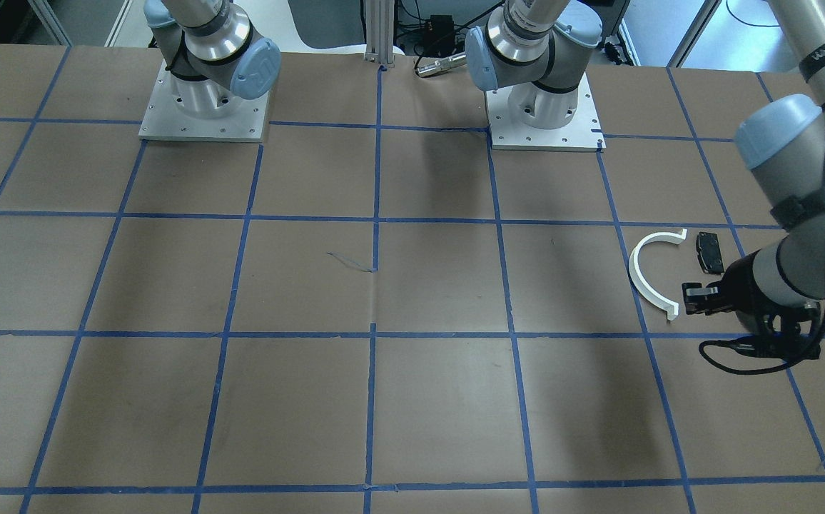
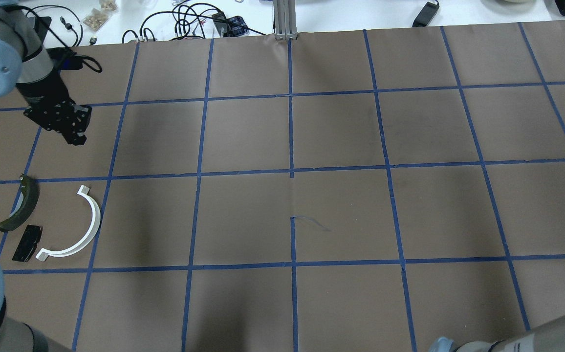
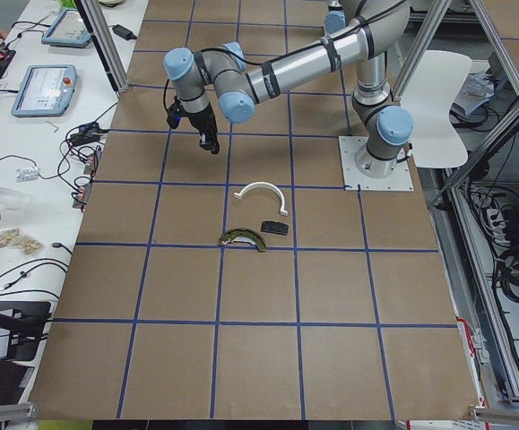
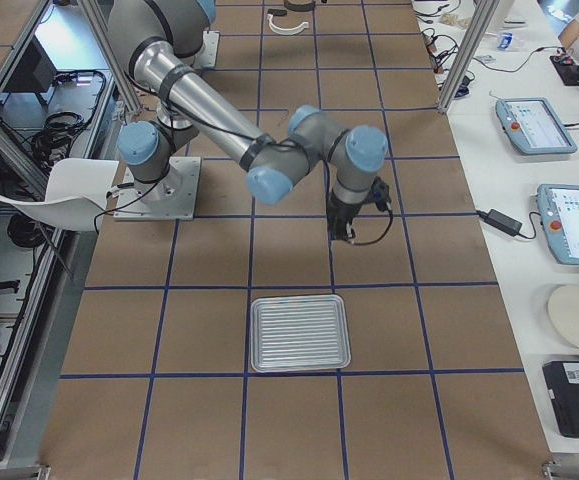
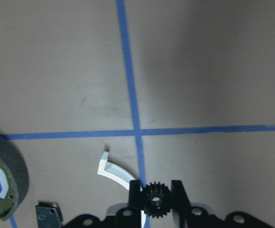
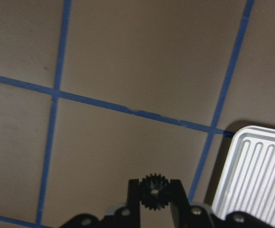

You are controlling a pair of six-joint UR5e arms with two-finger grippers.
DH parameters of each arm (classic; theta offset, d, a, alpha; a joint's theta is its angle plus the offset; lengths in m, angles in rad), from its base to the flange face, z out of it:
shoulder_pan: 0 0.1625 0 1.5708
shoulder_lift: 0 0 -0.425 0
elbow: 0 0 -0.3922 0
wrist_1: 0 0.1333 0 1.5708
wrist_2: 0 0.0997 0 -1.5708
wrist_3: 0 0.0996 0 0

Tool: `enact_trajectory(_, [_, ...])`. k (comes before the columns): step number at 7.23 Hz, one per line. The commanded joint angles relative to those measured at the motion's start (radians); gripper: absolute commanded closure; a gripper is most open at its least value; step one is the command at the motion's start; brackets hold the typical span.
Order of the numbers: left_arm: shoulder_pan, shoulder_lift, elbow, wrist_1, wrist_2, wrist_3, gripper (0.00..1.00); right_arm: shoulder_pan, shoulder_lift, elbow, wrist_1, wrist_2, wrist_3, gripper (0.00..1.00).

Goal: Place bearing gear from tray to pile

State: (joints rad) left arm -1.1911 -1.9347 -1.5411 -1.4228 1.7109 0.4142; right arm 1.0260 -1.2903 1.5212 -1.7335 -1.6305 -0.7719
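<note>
Left fingers [image 5: 179, 197]: clamped on small black toothed gear [image 5: 155, 203], near pile.
Right fingers [image 6: 176, 194]: clamped on second black gear [image 6: 154, 192], beside ribbed silver metal tray [image 6: 256, 175].
Pile: white plastic half-ring [image 2: 75, 227], flat black pad [image 2: 27, 242], olive curved shoe [image 2: 18, 205].

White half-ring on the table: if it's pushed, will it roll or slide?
The half-ring lies flat on the table, so it would probably slide or spin, not roll. Thin and plastic-looking, so likely light and fairly stiff. Its open ends might snag the pad beside it.
</note>
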Motion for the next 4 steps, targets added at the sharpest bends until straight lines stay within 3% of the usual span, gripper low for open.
enact_trajectory(1, [0.106,0.002,-0.106,0.142,0.001,0.112,1.0,0.347,-0.046,-0.004,0.062,0.005,0.444,0.95])
enact_trajectory(2, [0.143,0.003,-0.169,0.216,0.001,0.158,1.0,0.496,-0.015,0.0,0.052,0.017,0.708,0.95])
enact_trajectory(4, [0.188,0.003,-0.264,0.312,0.001,0.204,1.0,0.685,0.054,-0.001,-0.035,0.195,1.082,0.95])
